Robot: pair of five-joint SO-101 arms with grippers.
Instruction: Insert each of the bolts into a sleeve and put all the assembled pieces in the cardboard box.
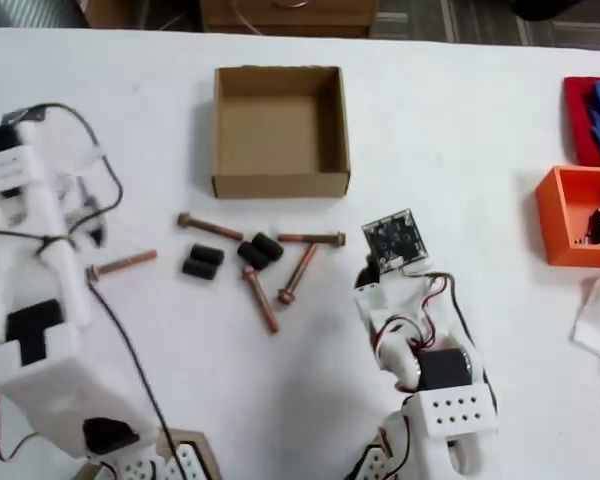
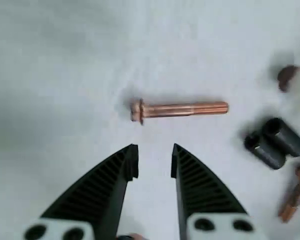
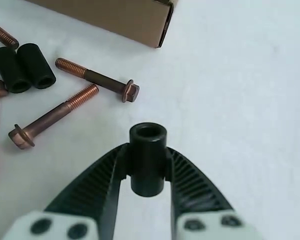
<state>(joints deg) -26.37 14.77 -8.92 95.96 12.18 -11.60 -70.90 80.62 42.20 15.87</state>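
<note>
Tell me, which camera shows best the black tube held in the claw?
The right wrist view: the sleeve stands upright in the right gripper, open bore plain. In the high view that arm's wrist covers it. The left wrist view faces a loose bolt and other sleeves.

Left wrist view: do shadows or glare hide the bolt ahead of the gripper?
Left wrist view: no, even light, the bolt casts only a faint shadow, no glare on it. Right wrist view: equally soft, the black sleeve in the right gripper stands out clearly against the white table.
</note>
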